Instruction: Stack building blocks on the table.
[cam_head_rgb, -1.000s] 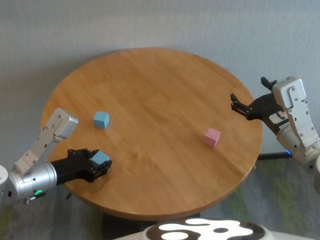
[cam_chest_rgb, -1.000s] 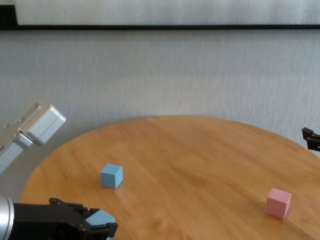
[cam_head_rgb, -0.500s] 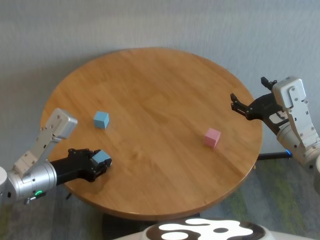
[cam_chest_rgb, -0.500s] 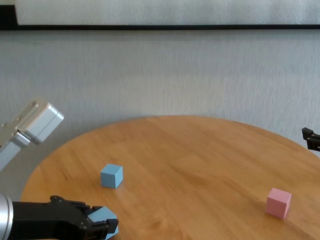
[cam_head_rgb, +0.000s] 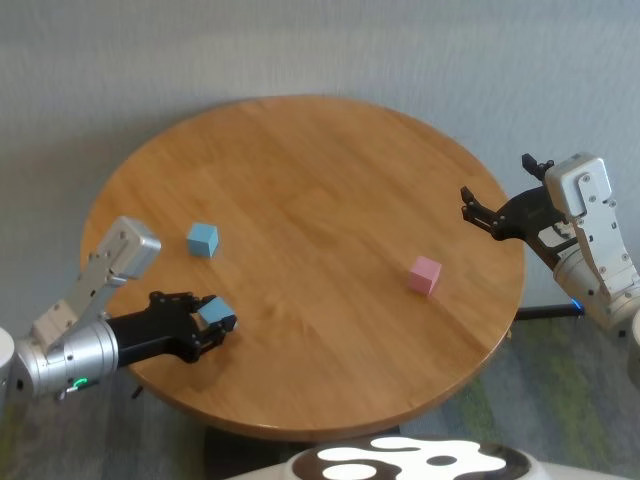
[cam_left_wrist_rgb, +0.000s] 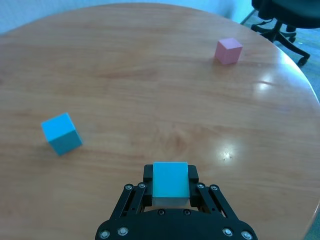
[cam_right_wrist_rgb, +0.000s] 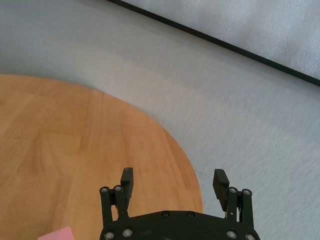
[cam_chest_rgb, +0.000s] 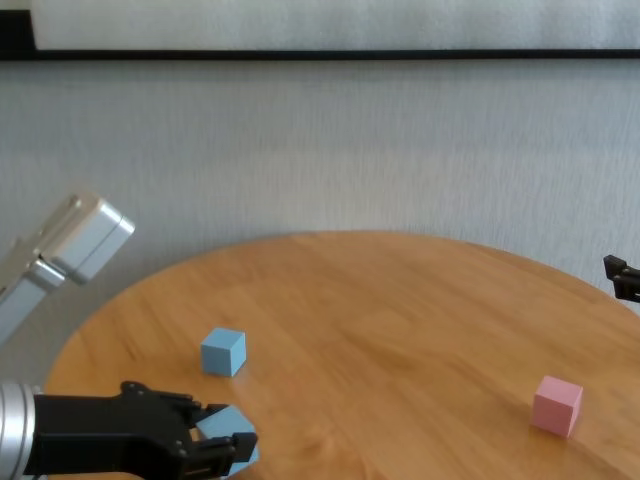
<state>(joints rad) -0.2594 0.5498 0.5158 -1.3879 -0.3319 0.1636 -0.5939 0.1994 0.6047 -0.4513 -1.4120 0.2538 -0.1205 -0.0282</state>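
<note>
From the head view, nothing is stacked yet: the left gripper (cam_head_rgb: 212, 322) is clamped on a light blue block (cam_head_rgb: 214, 312) near the table's (cam_head_rgb: 300, 180) near-left edge, a second blue block (cam_head_rgb: 202, 239) sits just beyond that gripper and slightly to its outer side, and the pink block (cam_head_rgb: 424, 274) lies well apart, far across toward the right gripper (cam_head_rgb: 478, 213), which hangs over the far right rim with its jaws spread and nothing between them. So I'd judge the first pick is made and both placements remain; whether the held block is off the wood or resting on it I cannot tell from here. In the left wrist view the held block (cam_left_wrist_rgb: 170, 182) fills the space between the closed jaws, its lower faces hidden by them; the free blue block (cam_left_wrist_rgb: 61, 133) lies ahead and off to one side, the pink one (cam_left_wrist_rgb: 228, 50) far ahead. The right wrist view shows the open fingers (cam_right_wrist_rgb: 127, 178) over the table edge, with only a corner of the pink block (cam_right_wrist_rgb: 55, 234) cut off at the frame border. In the chest view the left gripper (cam_chest_rgb: 232, 447) and its block (cam_chest_rgb: 228, 430) are partly cropped at the bottom edge, and only the tip of the right gripper (cam_chest_rgb: 622, 277) shows.
</note>
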